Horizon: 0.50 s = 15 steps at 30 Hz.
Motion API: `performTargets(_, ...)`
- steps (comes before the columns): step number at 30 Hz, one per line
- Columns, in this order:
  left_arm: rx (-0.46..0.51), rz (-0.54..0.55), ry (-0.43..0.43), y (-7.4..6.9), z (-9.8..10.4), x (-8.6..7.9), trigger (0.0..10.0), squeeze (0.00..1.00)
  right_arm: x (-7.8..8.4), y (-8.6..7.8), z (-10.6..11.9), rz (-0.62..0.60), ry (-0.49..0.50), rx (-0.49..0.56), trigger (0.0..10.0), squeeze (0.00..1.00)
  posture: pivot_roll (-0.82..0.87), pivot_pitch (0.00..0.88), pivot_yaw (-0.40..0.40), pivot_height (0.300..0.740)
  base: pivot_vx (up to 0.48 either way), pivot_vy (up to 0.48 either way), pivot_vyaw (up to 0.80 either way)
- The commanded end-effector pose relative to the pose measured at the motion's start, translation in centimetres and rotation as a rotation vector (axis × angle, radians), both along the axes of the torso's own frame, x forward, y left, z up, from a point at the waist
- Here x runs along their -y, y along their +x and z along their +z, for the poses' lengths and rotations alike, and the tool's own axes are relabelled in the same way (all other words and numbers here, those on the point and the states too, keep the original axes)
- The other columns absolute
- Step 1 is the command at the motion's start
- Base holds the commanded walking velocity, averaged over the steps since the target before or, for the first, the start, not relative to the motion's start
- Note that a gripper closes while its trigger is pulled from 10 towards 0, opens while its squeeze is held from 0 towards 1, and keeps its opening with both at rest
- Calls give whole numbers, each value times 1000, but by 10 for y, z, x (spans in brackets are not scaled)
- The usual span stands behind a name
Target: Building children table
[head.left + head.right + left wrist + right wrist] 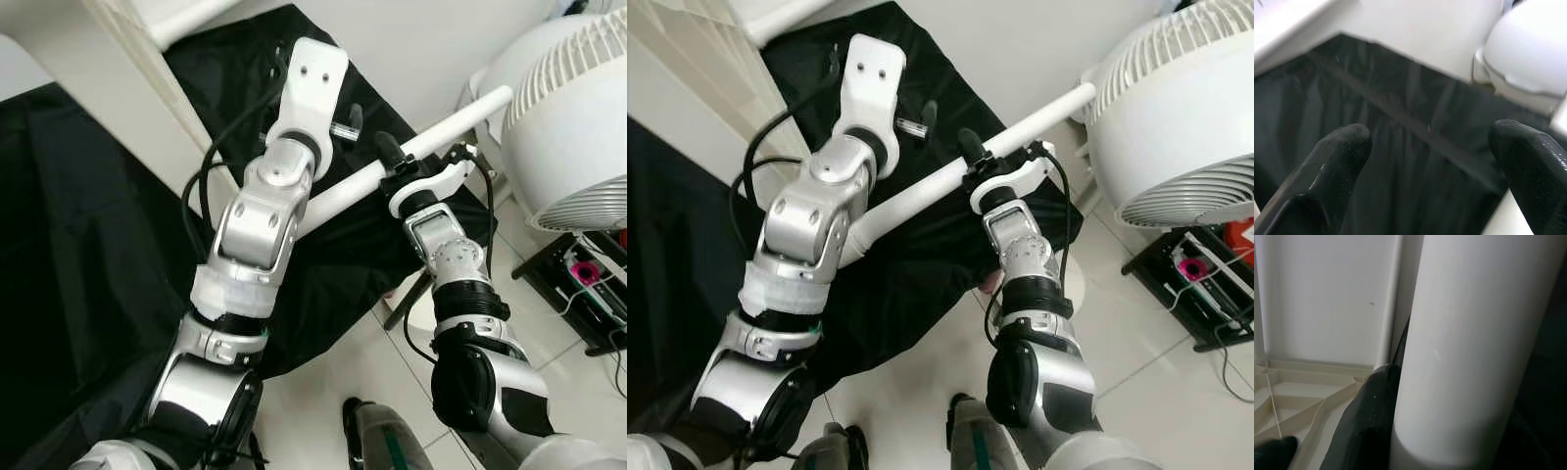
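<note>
Leg (343, 191), one white tube, clamped in right claw (392, 162); left claw (1425, 161) gapes empty.

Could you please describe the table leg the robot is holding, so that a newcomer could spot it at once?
Start at the big white fan on the robot's right. Beside it, above the black cloth, a long white round table leg slants between the two silver arms, with the right pincer closed around it near its middle. It is the only straight white tube there.

A long white table leg (392, 164) slants above black cloth (88, 274).
</note>
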State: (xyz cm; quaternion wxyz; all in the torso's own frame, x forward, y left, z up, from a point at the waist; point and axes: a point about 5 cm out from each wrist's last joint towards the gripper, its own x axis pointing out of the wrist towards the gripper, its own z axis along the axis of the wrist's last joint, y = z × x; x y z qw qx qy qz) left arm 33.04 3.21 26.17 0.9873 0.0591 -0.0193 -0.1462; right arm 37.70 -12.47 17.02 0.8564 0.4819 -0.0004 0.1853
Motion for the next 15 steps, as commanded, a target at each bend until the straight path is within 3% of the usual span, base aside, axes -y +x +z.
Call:
performTargets(1, -51, 32, 7, -3, -12, 3, 10000, 0, -41, -25, -64, 255, -295, -233, 10000, 0, 20, 250, 27, 740, 0, 0, 0)
performTargets(5, -99, 25, 69, -10, -33, 4, 10000, 0, -41, -27, -59, 278, -310, -199, 10000, 0, 23, 253, 12, 740, 0, 0, 0)
performTargets(9, -203, 3, 153, -19, -67, 4, 10000, 0, -40, -32, -53, 296, -336, -157, 10000, 0, 20, 259, 4, 740, 0, 0, 0)
performTargets(15, -196, -48, 90, -26, -64, 3, 10000, 0, -34, -36, -55, 284, -326, -169, 10000, 0, 21, 269, 4, 740, 0, 0, 0)
